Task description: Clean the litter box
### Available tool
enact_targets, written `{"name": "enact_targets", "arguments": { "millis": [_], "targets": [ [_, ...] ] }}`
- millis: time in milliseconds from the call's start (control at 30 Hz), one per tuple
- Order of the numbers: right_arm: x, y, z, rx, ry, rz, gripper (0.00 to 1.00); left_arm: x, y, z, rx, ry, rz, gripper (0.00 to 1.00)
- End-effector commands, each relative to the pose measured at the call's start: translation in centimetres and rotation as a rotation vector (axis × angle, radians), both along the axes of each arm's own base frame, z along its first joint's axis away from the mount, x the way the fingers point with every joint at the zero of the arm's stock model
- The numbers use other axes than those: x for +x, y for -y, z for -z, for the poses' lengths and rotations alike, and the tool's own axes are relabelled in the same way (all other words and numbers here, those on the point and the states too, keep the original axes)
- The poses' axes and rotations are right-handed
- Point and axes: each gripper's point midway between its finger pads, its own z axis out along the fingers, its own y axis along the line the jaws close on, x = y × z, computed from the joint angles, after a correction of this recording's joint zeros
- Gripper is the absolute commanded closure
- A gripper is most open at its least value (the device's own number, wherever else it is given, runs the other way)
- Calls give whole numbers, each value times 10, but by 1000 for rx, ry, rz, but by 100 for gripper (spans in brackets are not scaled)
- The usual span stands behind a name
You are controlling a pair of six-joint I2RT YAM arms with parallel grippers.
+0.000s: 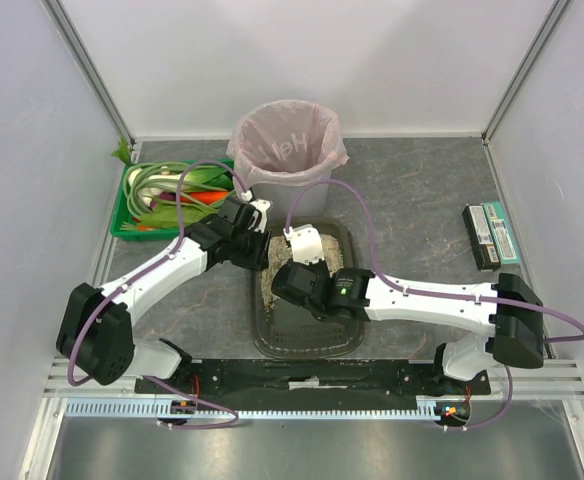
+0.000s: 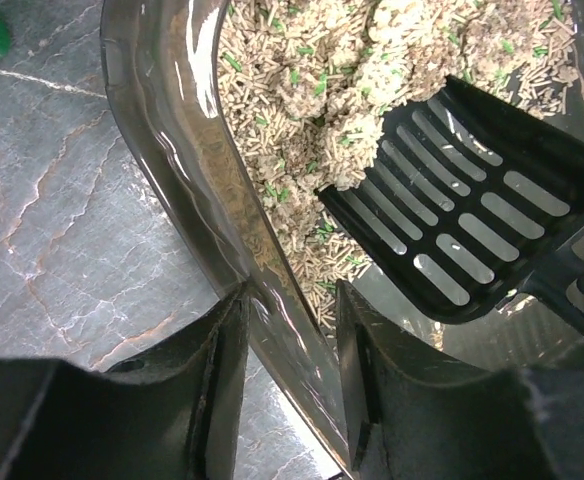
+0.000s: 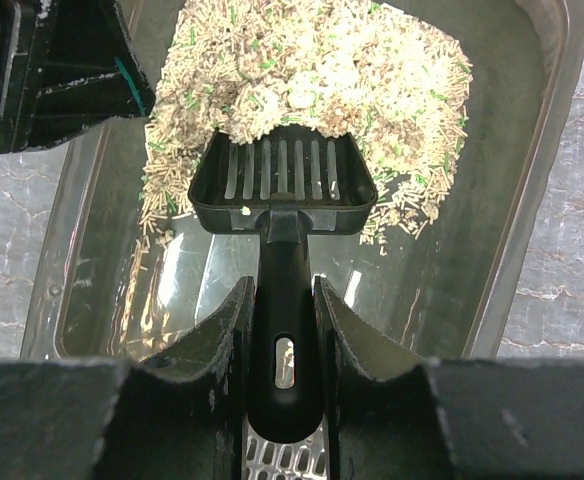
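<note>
1. One litter box [image 1: 302,345] sits at the table's near middle, between the two arms. It's a shallow, glossy olive-grey plastic tray with rounded corners.
2. The litter [image 3: 322,60] is beige pellets flecked with green, heaped at the far end, and the near floor is bare and shiny.
3. One black slotted plastic scoop [image 3: 284,180] slants down, its front lip touching the heap.
4. The right gripper [image 3: 282,300] has its jaws clamped on the scoop's handle.
5. The left gripper [image 2: 287,310] straddles the box's left wall, one finger outside and one inside, jaws pressed onto it.
6. Just behind the box stands one grey bin [image 1: 302,195] lined with a crinkled pink bag [image 1: 287,150].
7. Far left is one green crate [image 1: 132,225] of vegetables.
8. Well right, two flat packs [image 1: 492,235] lie side by side on the marbled grey table [image 1: 412,200].
</note>
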Motion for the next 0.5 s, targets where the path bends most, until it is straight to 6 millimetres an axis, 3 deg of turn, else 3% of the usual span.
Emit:
{"name": "enact_targets", "arguments": {
  "millis": [0,467],
  "targets": [
    [5,12,23,-41,12,55,100,-4,6,8,-5,-22,49,57],
    [23,9,52,-24,112,73,100,-8,10,12,-2,-36,68,68]
  ]
}}
